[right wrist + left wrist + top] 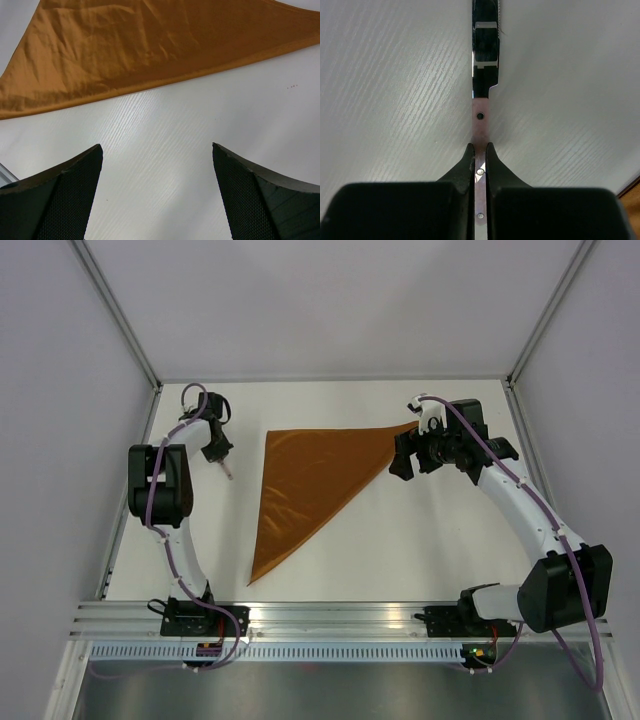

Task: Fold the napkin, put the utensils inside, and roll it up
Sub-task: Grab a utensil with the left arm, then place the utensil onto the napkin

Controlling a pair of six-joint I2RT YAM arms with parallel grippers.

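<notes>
Napkin (310, 480) folded, knife (485, 75) gripped.
The napkin lies as a triangle on the table (420, 540). My left gripper (480, 150), off its left edge, pinches the knife's handle; my right gripper (156, 146) hangs wide and empty near the right corner. Next, I'd carry the knife onto the cloth.

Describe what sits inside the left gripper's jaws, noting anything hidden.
The left gripper is shut on a knife by its riveted handle; the blade sticks out over the table. The gripper covers the handle's sides; its end is in view.
</notes>
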